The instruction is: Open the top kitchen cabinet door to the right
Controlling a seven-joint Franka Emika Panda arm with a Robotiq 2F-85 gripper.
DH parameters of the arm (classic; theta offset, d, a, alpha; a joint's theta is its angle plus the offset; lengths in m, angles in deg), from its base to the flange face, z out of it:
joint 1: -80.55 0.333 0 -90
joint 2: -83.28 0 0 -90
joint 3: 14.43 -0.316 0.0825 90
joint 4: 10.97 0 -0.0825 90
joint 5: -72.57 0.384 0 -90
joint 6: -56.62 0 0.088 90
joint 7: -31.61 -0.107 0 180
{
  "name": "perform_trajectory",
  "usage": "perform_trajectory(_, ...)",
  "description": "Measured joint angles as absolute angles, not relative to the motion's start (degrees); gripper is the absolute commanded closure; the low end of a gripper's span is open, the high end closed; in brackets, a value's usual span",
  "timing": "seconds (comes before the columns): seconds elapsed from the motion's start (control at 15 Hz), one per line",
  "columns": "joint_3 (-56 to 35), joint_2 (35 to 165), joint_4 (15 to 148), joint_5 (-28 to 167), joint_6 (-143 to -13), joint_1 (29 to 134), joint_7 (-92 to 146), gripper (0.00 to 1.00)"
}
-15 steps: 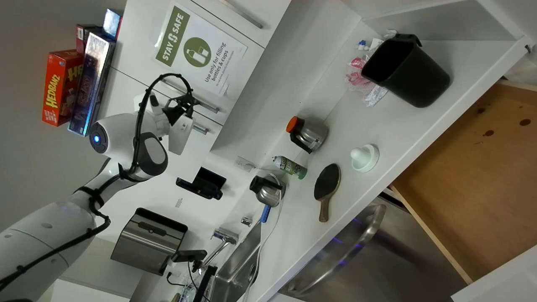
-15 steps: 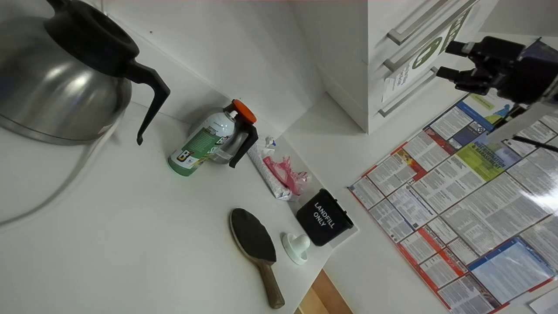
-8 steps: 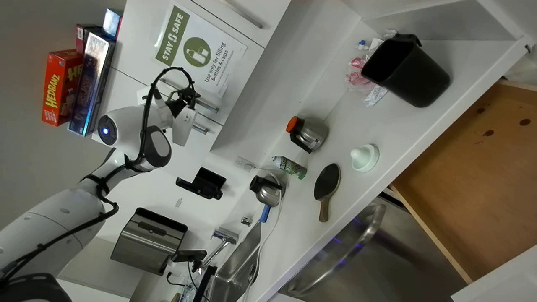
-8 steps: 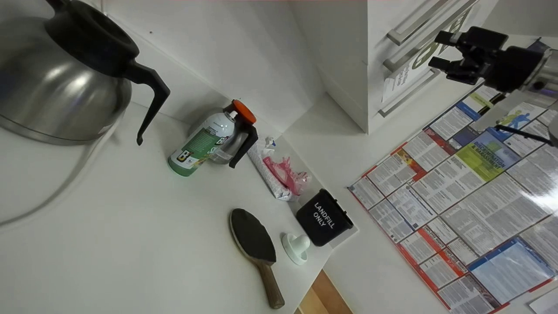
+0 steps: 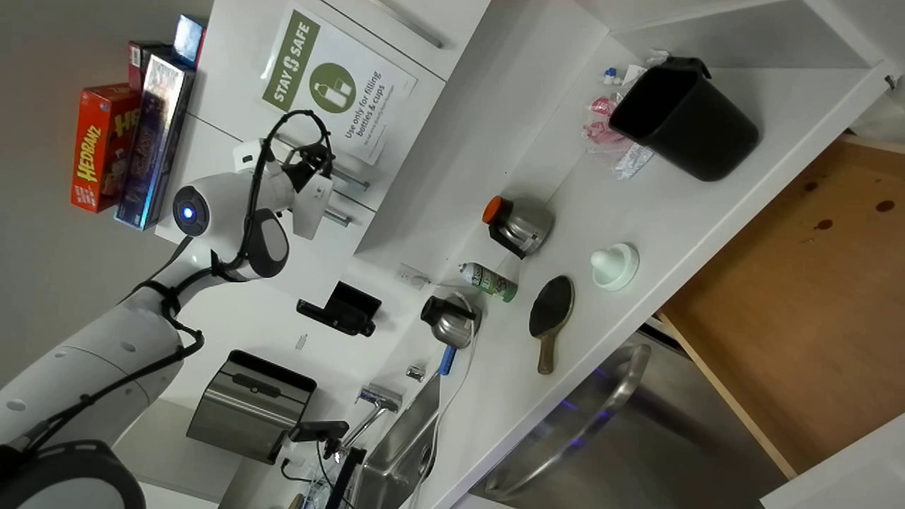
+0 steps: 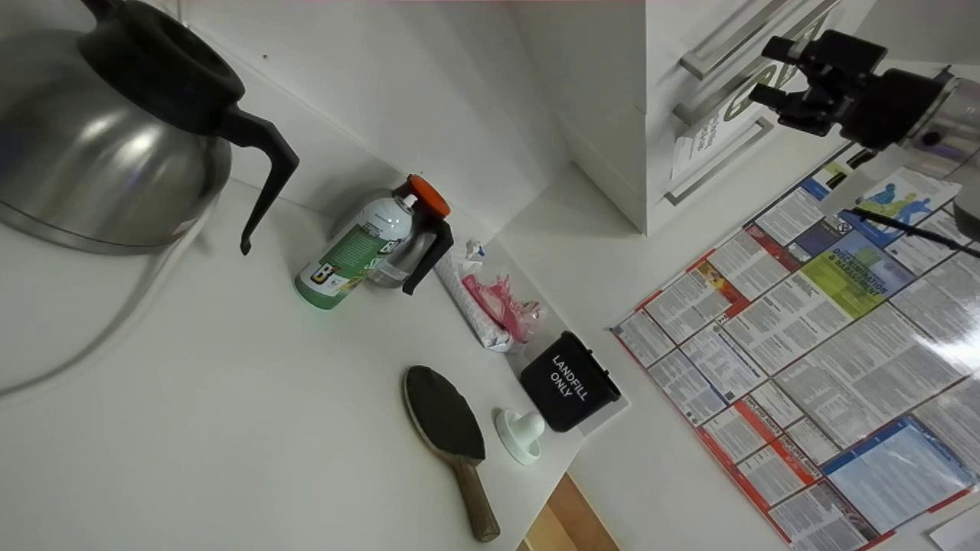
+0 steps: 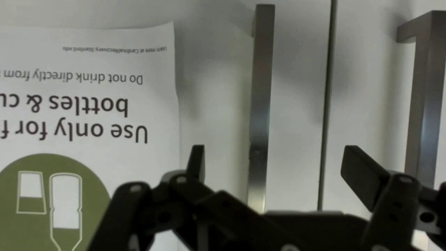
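The top kitchen cabinet door [image 5: 230,78] is white, closed, and carries a green-and-white poster [image 5: 339,85]. The poster also shows upside down in the wrist view [image 7: 87,104]. The door's silver bar handle [image 5: 351,177] is partly behind my gripper [image 5: 311,168]. In the wrist view the handle [image 7: 260,104] runs between my open gripper's fingertips [image 7: 273,151], nearer the left one. The right fingertip appears over the neighbouring plain door, past the seam. In an exterior view my open, empty gripper [image 6: 769,73] is in front of the doors. I cannot tell its exact distance from the handle.
The plain door's handle [image 7: 425,104] is close at the right. Game boxes [image 5: 106,148] stand on top of the cabinets. Below are a counter with a black bin [image 5: 689,120], an orange-lidded pot [image 5: 523,223] and a paddle [image 5: 551,311]. A drawer [image 5: 799,283] is open.
My gripper has moved up and left in one exterior picture and slightly up in the other. It stays open. The cabinet door has not moved.
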State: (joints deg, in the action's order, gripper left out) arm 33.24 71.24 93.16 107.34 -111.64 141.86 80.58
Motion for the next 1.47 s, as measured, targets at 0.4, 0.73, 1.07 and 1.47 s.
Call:
perform_trajectory(0.4,39.04,72.37,91.55,113.41,-111.65,146.83,86.40,0.34)
perform_trajectory(0.73,43.04,72.86,90.39,118.33,-111.65,151.12,91.06,0.73)
perform_trajectory(1.07,46.08,73.24,89.52,121.69,-111.64,154.73,94.24,1.00)
perform_trajectory(1.47,46.82,72.84,89.53,122.73,-111.66,155.73,94.41,0.96)
